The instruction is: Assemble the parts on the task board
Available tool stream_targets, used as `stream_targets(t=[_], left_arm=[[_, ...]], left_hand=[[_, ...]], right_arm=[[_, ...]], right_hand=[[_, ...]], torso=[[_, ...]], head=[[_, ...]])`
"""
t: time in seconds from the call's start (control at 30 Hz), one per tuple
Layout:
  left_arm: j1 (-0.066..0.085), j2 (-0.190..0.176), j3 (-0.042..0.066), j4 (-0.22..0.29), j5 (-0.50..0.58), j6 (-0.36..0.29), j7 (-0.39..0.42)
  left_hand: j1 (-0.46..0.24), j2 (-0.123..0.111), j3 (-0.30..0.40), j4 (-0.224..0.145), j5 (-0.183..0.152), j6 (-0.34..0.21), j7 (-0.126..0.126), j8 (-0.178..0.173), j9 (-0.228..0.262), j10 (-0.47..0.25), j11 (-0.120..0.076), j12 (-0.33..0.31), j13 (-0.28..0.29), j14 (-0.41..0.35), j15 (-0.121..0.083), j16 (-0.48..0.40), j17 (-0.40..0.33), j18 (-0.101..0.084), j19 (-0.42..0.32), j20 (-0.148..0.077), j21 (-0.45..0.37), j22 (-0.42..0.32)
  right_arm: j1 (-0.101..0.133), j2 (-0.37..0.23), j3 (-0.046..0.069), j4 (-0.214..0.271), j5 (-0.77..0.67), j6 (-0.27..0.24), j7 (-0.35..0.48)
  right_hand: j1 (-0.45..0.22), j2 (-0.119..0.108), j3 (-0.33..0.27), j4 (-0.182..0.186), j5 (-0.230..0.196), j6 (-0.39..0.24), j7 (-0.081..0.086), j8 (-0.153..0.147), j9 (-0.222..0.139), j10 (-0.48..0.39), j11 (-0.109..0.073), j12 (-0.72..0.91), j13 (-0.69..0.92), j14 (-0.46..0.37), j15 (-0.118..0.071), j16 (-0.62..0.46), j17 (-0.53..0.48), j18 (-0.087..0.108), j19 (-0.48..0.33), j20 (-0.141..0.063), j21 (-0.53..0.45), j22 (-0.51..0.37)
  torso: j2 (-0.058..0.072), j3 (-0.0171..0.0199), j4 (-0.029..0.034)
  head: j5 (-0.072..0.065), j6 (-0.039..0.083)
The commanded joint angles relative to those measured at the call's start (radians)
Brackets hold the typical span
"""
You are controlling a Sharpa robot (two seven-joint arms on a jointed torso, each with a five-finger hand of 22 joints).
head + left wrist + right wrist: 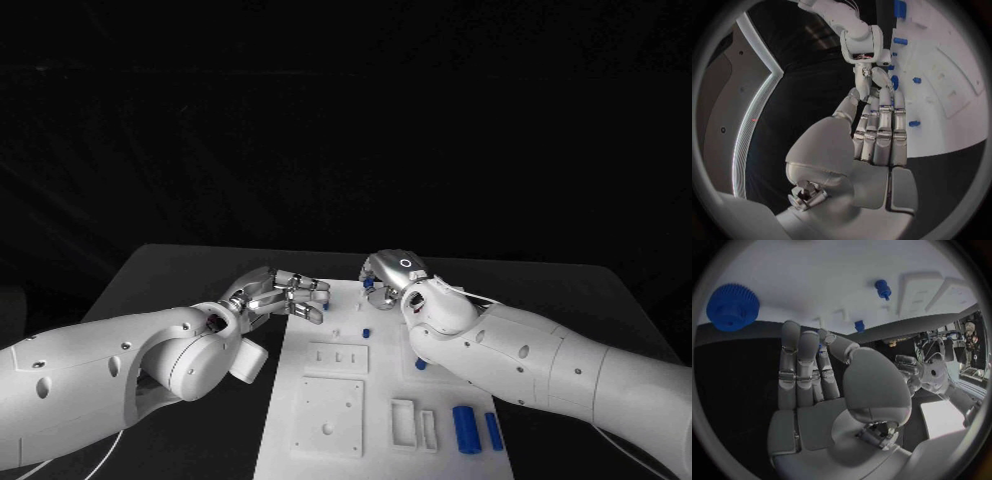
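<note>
The white task board (pixel 382 400) lies in the middle of the table. My left hand (pixel 281 293) hovers at its far left corner with fingers (pixel 879 135) stretched out and nothing in them. My right hand (pixel 392 275) is over the board's far edge, fingers (pixel 798 365) straight and thumb bent toward them. A speck of blue (pixel 821 347) shows between thumb and fingers; I cannot tell whether it is held. A blue gear (pixel 732 306) lies on the board beyond the right hand. A blue peg (pixel 882 288) stands further on. Two blue cylinders (pixel 464 428) lie at the near right.
Small blue pegs (pixel 366 331) (pixel 421 364) stand mid-board. White raised blocks (pixel 335 357) and a square plate (pixel 332 415) occupy the board's near left, and narrow slots (pixel 415 422) sit beside the cylinders. The dark table (pixel 173 270) runs around the board.
</note>
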Motion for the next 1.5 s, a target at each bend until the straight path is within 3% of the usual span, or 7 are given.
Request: stream_targets(t=[0.03, 0.6, 1.33, 1.5], left_arm=[[0.002, 0.003, 0.001, 0.001, -0.004, 0.015, 0.004], [0.003, 0.004, 0.001, -0.001, -0.005, 0.016, 0.003], [0.008, 0.006, 0.001, 0.0, -0.005, 0.022, -0.003], [0.009, 0.006, 0.001, -0.001, -0.007, 0.02, -0.006]], left_hand=[[-0.002, -0.003, -0.004, -0.001, -0.003, -0.006, -0.001, -0.002, 0.0, -0.006, -0.001, -0.005, 0.0, -0.003, 0.002, -0.004, -0.001, 0.016, 0.0, 0.003, -0.003, -0.001], [0.0, -0.003, -0.005, 0.004, -0.004, -0.007, -0.001, -0.001, 0.0, -0.007, -0.001, -0.005, 0.0, -0.003, 0.002, -0.004, -0.002, 0.015, 0.0, 0.003, 0.0, -0.009], [0.001, -0.005, -0.006, 0.008, -0.005, -0.005, -0.002, -0.002, 0.0, -0.007, -0.001, -0.005, -0.001, -0.003, 0.002, -0.004, -0.002, 0.015, 0.001, 0.003, 0.001, -0.015], [0.002, -0.006, -0.007, 0.01, -0.005, -0.006, -0.001, -0.001, 0.0, -0.008, -0.001, -0.005, 0.0, -0.003, 0.002, -0.005, -0.002, 0.015, 0.001, 0.003, 0.001, -0.017]], right_arm=[[0.001, -0.001, 0.0, 0.007, -0.006, 0.025, 0.015], [-0.002, 0.008, 0.0, 0.003, -0.002, 0.032, 0.021], [-0.009, 0.029, 0.0, -0.04, -0.005, 0.038, 0.024], [-0.012, 0.032, 0.0, -0.04, -0.004, 0.046, 0.027]], right_hand=[[0.004, 0.004, -0.002, 0.004, 0.006, 0.008, 0.002, 0.002, 0.002, 0.03, -0.024, 0.002, 0.003, -0.001, -0.004, 0.005, 0.001, 0.017, 0.009, 0.001, -0.005, 0.002], [0.002, 0.008, -0.005, -0.001, 0.007, 0.007, 0.002, 0.002, 0.001, 0.029, -0.024, 0.002, 0.003, -0.002, -0.004, 0.007, -0.002, 0.016, 0.015, 0.001, -0.02, 0.016], [0.0, 0.007, -0.003, -0.003, 0.009, 0.008, 0.002, 0.002, 0.001, 0.029, -0.023, 0.002, 0.003, -0.002, -0.004, 0.007, -0.005, 0.015, 0.018, 0.001, -0.034, 0.033], [0.0, 0.006, -0.004, -0.003, 0.009, 0.008, 0.002, 0.002, 0.001, 0.028, -0.023, 0.002, 0.003, -0.002, -0.004, 0.007, -0.005, 0.015, 0.019, 0.001, -0.035, 0.034]], torso=[[0.001, 0.0004, 0.0007], [0.005, -0.0001, 0.0028], [0.007, -0.0022, 0.0057], [0.007, -0.0017, 0.0035]], head=[[0.001, 0.0], [0.002, 0.005], [0.004, 0.0], [0.006, 0.002]])
